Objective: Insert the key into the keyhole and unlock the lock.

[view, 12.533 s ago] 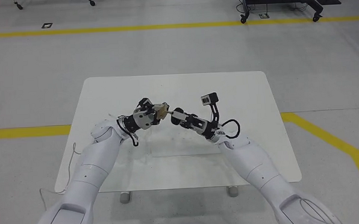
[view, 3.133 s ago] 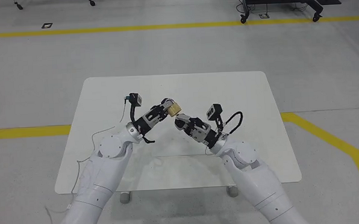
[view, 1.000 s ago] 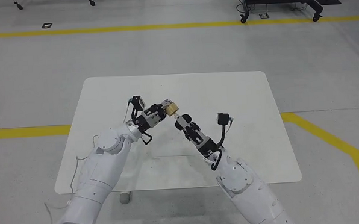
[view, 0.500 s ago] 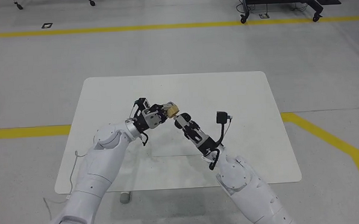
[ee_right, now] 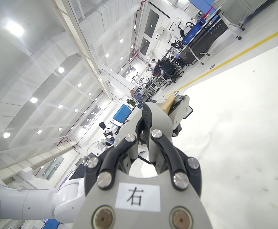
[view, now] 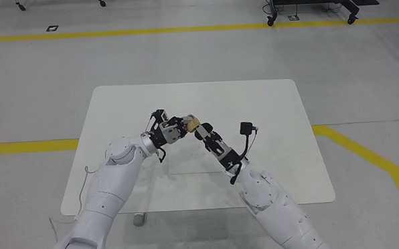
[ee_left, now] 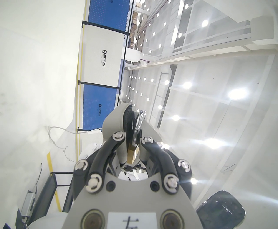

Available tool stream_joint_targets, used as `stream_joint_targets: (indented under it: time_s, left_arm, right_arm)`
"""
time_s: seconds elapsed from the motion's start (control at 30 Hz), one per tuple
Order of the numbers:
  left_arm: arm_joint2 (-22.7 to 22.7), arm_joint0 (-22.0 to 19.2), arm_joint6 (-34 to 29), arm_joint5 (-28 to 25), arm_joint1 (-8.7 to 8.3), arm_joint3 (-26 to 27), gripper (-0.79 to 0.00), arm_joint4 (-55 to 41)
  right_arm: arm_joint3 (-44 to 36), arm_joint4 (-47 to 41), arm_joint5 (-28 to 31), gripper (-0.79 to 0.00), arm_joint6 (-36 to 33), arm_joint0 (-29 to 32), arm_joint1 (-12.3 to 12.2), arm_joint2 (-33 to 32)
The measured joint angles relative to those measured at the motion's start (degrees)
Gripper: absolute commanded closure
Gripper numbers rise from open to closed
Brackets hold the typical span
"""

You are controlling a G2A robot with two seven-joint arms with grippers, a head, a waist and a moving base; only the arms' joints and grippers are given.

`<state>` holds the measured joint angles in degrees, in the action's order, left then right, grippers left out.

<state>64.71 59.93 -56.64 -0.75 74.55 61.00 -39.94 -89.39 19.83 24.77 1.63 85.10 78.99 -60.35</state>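
Here the two arms meet over the middle of the white worktop (view: pixel 272 108), tip to tip. The left tool (view: pixel 181 125) comes in from the left side and pinches the lock (view: pixel 192 123), a small brass block. The block stands out past the fingertips, toward the other arm. In the left wrist view the brass body (ee_left: pixel 131 152) sits deep between the two grey fingers (ee_left: pixel 115 123). A thin silver metal part (ee_left: pixel 139 121) runs from it up to the fingertips. Whether this part is the shackle, I cannot tell.

The right tool (view: pixel 200 130) comes from the right side and points at the lock. Its tip is just beside the brass block, but I cannot tell if they touch. In the right wrist view its fingers (ee_right: pixel 156 115) are pressed together, with the black ribbed pads (ee_right: pixel 146 118) face to face. Whether something thin is held between the pads is not clear to me. In this same view the lock (ee_right: pixel 167 103) shows just past the fingertips, tilted, with a small silver end on its far side.

A small black camera (view: pixel 245 128) stands on a stalk at the right wrist, with a cable. On the floor behind the worktop runs a yellow line (view: pixel 182 29). The left wrist view looks up at blue wall panels (ee_left: pixel 102 102) and ceiling lights
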Motion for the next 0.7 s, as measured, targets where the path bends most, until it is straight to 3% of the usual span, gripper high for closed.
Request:
stream_joint_targets:
  time_s: [0.1, 0.13, 0.17, 0.27, 0.4, 0.7]
  left_arm:
    - [0.6, 0.2, 1.7, -2.1, -0.01, 0.2, 0.0, 0.2]
    - [0.8, 0.3, 2.8, -3.5, -0.04, 0.5, 0.0, 0.7]
    - [1.1, 0.5, 4.3, -5.4, -0.07, 0.8, 0.0, 1.7]
    - [1.4, 1.7, 9.8, -12.7, -0.09, 2.7, 0.0, 5.9]
    - [1.1, 3.8, 13.7, -19.2, -0.05, 5.4, 0.0, 9.8]
    - [1.2, 5.6, 15.7, -20.8, -0.21, 7.7, 0.0, 13.5]
  right_arm:
    - [-0.6, 0.8, 0.6, 0.0, 0.9, 0.6, 0.0, 0.1]
    - [-0.9, 1.1, 0.9, -0.031, 1.1, 1.0, 0.0, 0.0]
    - [-1.2, 1.5, 1.0, -0.111, 1.2, 1.3, -0.1, -0.1]
    - [-2.4, 2.7, 0.9, -0.191, 1.4, 2.5, -0.3, -0.4]
    - [-3.1, 2.6, 0.1, -0.194, 0.8, 3.2, -0.4, -0.7]
    - [-1.2, -1.1, -3.1, -0.175, -0.6, 1.1, 0.1, 0.0]
